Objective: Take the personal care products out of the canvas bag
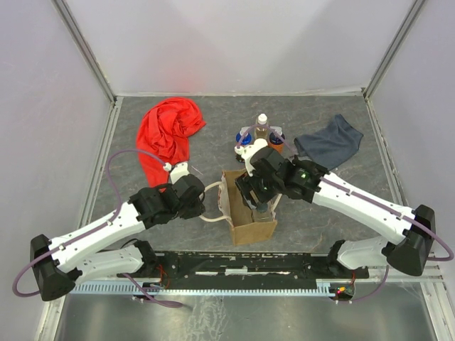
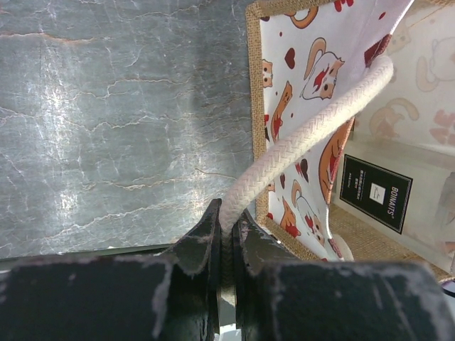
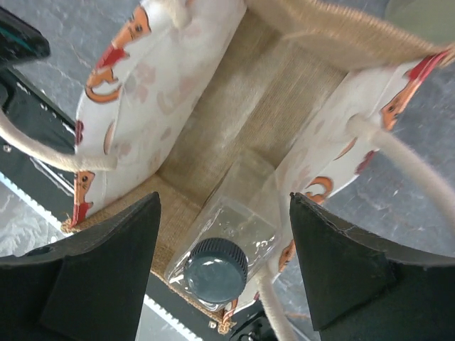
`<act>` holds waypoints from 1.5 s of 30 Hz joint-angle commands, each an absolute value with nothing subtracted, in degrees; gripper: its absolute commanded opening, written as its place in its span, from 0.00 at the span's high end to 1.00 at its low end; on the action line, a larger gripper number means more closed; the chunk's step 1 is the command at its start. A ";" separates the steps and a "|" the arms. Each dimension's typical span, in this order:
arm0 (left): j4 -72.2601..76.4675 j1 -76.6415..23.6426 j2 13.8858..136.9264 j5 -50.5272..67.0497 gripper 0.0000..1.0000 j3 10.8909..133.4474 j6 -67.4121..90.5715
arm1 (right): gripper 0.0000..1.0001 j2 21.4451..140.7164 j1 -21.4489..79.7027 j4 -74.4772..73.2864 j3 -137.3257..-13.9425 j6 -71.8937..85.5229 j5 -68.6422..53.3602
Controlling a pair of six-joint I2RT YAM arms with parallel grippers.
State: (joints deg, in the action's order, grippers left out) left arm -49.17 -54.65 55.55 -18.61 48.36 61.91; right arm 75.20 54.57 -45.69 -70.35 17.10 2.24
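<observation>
Two arms meet over the grey surface (image 1: 220,135), the left gripper (image 2: 226,217) pinching the soft canvas bag (image 1: 252,229) by its cream handle (image 2: 313,135) while the right gripper (image 3: 224,206) hangs wide astride the probably light, slick clear bottle (image 3: 234,227) inside, best gripped below its dark cap (image 3: 215,268).

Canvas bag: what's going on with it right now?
The left gripper is shut on one cream handle, steadying the bag. The right gripper is over the bag's open top, jaws apart on either side of a clear dark-capped bottle that sits inside, not yet gripped. Behind the bag, other bottles stand on the table.
</observation>
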 commanded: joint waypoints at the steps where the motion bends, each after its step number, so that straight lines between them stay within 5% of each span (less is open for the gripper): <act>1: -47.95 -54.58 54.46 -18.98 0.88 48.03 63.69 | 0.19 74.10 55.38 -46.62 -68.51 20.19 0.56; 12: -46.39 -54.56 55.28 -18.22 0.88 47.67 63.35 | 0.21 72.17 58.87 -51.07 -61.94 25.07 2.87; 21: -46.96 -54.51 56.21 -17.94 0.88 48.42 63.08 | 0.56 74.21 61.40 -51.92 -66.29 25.78 5.14; 25: -48.62 -54.60 54.84 -19.48 0.87 48.50 63.46 | 0.64 74.34 61.65 -54.91 -71.51 23.91 7.78; 45: -55.58 -54.60 49.95 -25.15 0.88 51.07 66.91 | 0.66 83.44 55.69 -57.92 -117.94 8.85 25.09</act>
